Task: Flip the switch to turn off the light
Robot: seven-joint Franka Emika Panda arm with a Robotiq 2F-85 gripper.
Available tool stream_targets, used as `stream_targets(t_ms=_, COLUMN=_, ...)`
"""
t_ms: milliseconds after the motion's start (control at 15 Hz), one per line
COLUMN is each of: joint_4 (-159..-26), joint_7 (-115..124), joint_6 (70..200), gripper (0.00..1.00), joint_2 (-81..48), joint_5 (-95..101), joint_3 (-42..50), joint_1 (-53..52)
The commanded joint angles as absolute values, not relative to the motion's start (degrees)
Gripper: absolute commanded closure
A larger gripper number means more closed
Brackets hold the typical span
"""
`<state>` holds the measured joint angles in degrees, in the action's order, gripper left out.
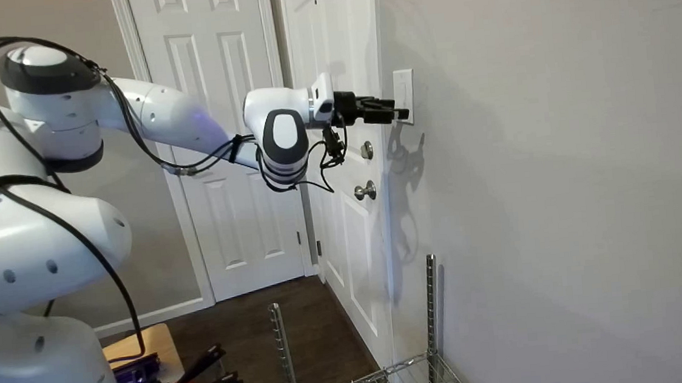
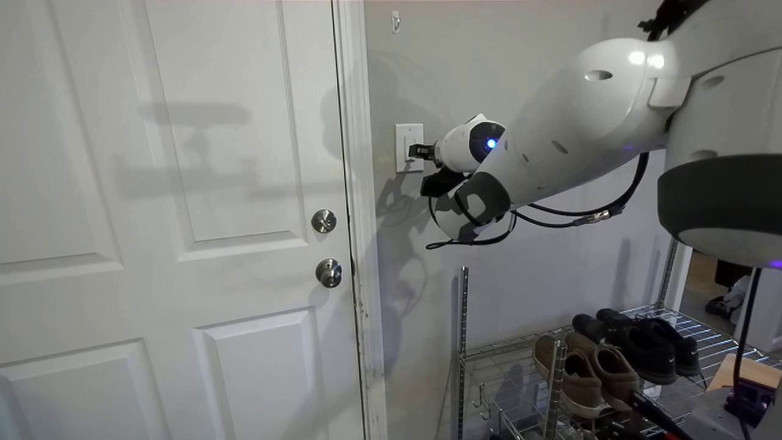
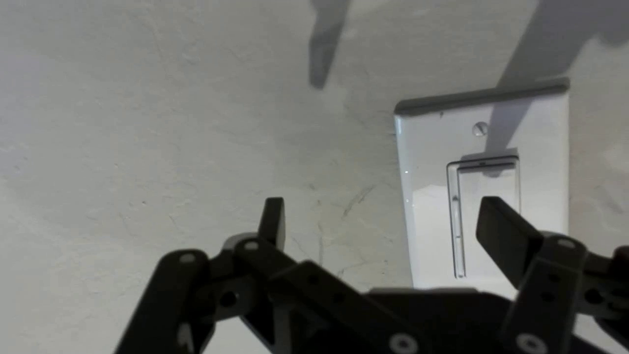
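The switch is a white upright wall plate with a wide inner paddle. It shows in both exterior views point(image 1: 404, 83) point(image 2: 401, 146) and on the right of the wrist view point(image 3: 430, 226). My gripper point(image 3: 382, 216) is open with nothing between its fingers. In the wrist view the right finger overlaps the lower part of the paddle, and the left finger is over bare wall left of the plate. In both exterior views the gripper's tips point(image 1: 400, 114) point(image 2: 419, 151) are right at the plate. I cannot tell whether a finger touches the paddle. The plate's lower end is hidden by the gripper in the wrist view.
A white door point(image 2: 232, 244) with a round silvery knob point(image 2: 328, 273) and a deadbolt point(image 2: 324, 221) is beside the plate. Below the arm stands a wire shelf point(image 1: 403, 366) with upright posts and shoes point(image 2: 617, 366). A small hook point(image 2: 396, 22) is above the plate.
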<state>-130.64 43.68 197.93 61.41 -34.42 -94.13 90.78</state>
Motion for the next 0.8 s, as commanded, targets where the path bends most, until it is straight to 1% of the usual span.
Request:
stream_targets(t_ms=0, joint_4=-128.9, joint_7=44.8, joint_6=197.0, gripper=0.00, joint_2=63.6, joint_5=-35.6, joint_3=-94.6, joint_1=92.0)
stream_targets(t_ms=733, joint_4=-122.9, joint_7=45.7, joint_6=192.3, gripper=0.00, joint_2=66.9, joint_5=-35.9, joint_3=-94.6, joint_1=96.7)
